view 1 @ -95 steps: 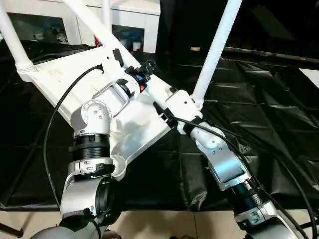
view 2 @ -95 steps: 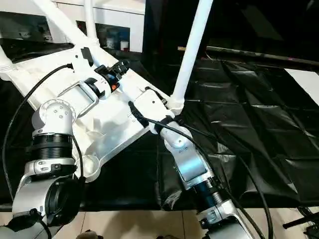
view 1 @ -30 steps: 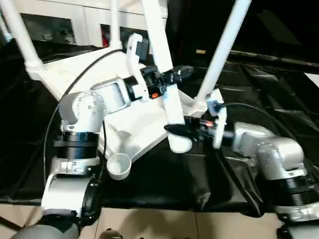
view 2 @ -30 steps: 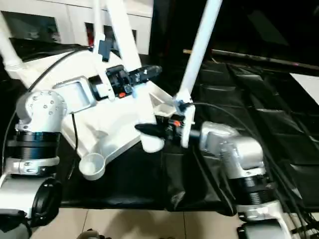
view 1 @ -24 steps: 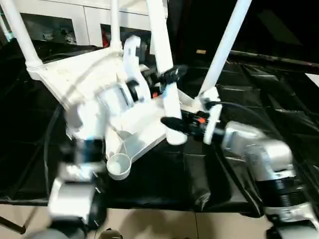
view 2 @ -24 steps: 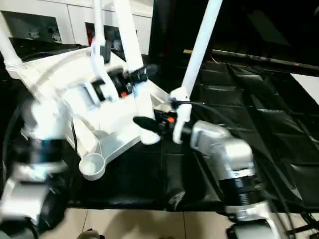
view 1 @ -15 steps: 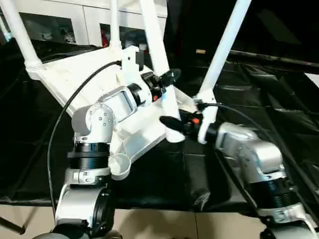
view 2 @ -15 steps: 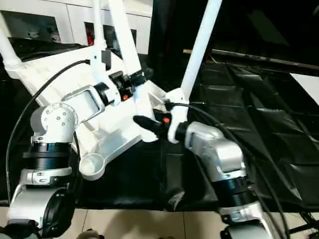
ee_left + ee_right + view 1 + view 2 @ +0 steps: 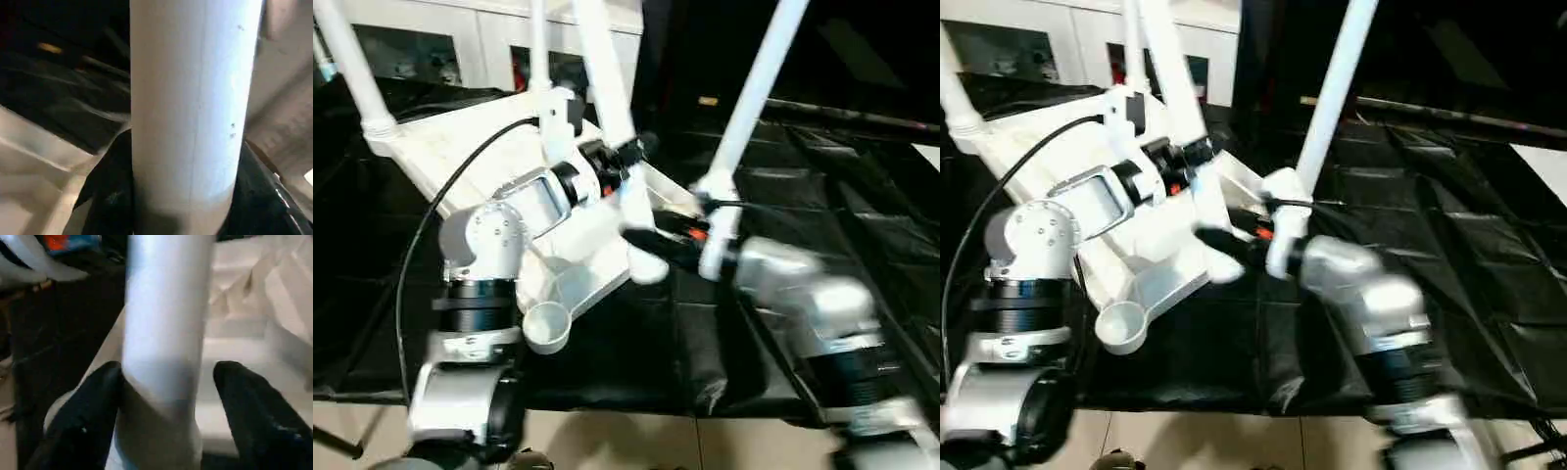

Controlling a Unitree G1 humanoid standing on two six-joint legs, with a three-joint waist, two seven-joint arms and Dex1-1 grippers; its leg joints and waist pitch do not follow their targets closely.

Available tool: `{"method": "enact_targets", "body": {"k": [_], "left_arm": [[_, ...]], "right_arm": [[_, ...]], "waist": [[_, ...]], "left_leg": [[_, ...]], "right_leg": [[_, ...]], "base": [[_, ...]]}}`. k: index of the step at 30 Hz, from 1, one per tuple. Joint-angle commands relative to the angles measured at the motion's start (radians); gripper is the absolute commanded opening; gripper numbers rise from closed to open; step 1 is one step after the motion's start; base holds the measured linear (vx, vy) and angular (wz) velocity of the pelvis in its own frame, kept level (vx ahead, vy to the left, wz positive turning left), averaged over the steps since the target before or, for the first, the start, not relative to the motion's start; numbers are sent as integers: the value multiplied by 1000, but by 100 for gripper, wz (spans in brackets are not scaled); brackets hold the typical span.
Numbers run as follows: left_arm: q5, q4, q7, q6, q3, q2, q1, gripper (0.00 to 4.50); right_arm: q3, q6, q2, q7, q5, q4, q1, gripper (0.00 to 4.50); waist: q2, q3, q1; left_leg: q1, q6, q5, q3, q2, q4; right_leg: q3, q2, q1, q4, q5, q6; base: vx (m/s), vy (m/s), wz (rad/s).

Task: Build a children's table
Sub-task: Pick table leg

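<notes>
1. The children's table (image 9: 460, 162) lies upside down and tilted on the black-cloth-covered work table (image 9: 862, 196), ribbed underside up. Three white legs stand in its sockets: one at the far left corner (image 9: 352, 69), one behind (image 9: 536, 44), one at the right corner (image 9: 759, 88).
2. A fourth, loose leg (image 9: 607, 117) slants up across the tabletop; its rounded lower end (image 9: 646, 266) hangs over the near edge of the tabletop.
3. The left gripper (image 9: 625, 162) is clamped on this leg part-way up — in the left wrist view the tube (image 9: 193, 98) sits tight between both black fingers (image 9: 110, 196).
4. The right gripper (image 9: 651, 240) reaches in from the right at the leg's lower end. In the right wrist view its fingers (image 9: 254, 411) stand either side of the tube (image 9: 164, 323), with a gap on one side; whether they touch it cannot be told.
5. An empty round corner socket (image 9: 546, 328) projects at the near corner of the tabletop, below the left forearm and just beside the work table's front edge.
6. Bare black cloth extends to the right of the right arm — the widest open surface. White cabinets (image 9: 460, 29) stand beyond the far edge.
</notes>
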Motion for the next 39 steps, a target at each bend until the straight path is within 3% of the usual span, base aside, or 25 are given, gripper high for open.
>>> {"method": "enact_targets", "body": {"k": [1,3,5,6,8,13,18,24,39], "left_arm": [[-50,-39,-74,40,-30,5,-11,188],[-64,-39,-92,52,-29,10,-15,188],[-107,-57,-183,84,-42,36,-17,187],[-110,-59,-200,86,-47,40,-18,187],[-113,-58,-217,87,-53,43,-20,186],[-123,-86,-286,99,-104,67,-10,186],[-117,-77,-318,96,-126,79,-17,186],[-117,-71,-343,88,-136,88,-25,186],[-119,-99,-412,76,-179,99,-22,186]], "right_arm": [[-58,67,-46,38,46,-10,-23,335],[-67,82,-61,58,64,-12,-26,339],[-86,164,-127,149,141,-34,-29,339],[-88,181,-138,167,157,-37,-30,339],[-87,198,-148,182,171,-41,-30,339],[-62,239,-179,224,189,-60,-28,339],[-40,260,-208,266,213,-90,-30,339],[-27,263,-216,299,212,-91,-35,339],[0,301,-195,321,247,-101,-21,339]], "waist": [[5,-72,-1],[3,-70,-2],[3,-72,1],[9,-72,2],[5,-72,-1],[7,-72,0],[1,-73,3],[1,-72,2],[1,-74,3]], "left_leg": [[5,-18,-179,7,7,-69],[2,-17,-183,8,8,-69],[6,-13,-185,8,6,-66],[5,-12,-180,7,8,-67],[2,-14,-170,7,9,-67],[6,-22,-182,8,10,-67],[6,-22,-169,8,11,-66],[3,-26,-174,7,10,-66],[4,-26,-156,8,11,-65]], "right_leg": [[34,-34,62,-63,-230,-120],[34,-37,61,-68,-247,-123],[33,-36,65,-69,-278,-118],[35,-37,64,-68,-271,-120],[33,-36,64,-66,-246,-133],[33,-37,62,-70,-281,-132],[33,-37,64,-67,-262,-136],[32,-39,63,-69,-298,-125],[33,-39,63,-65,-263,-140]], "base": [[0,0,0],[0,0,0],[0,0,0],[0,0,0],[0,0,0],[0,0,0],[0,0,0],[0,0,0],[0,0,0]]}}
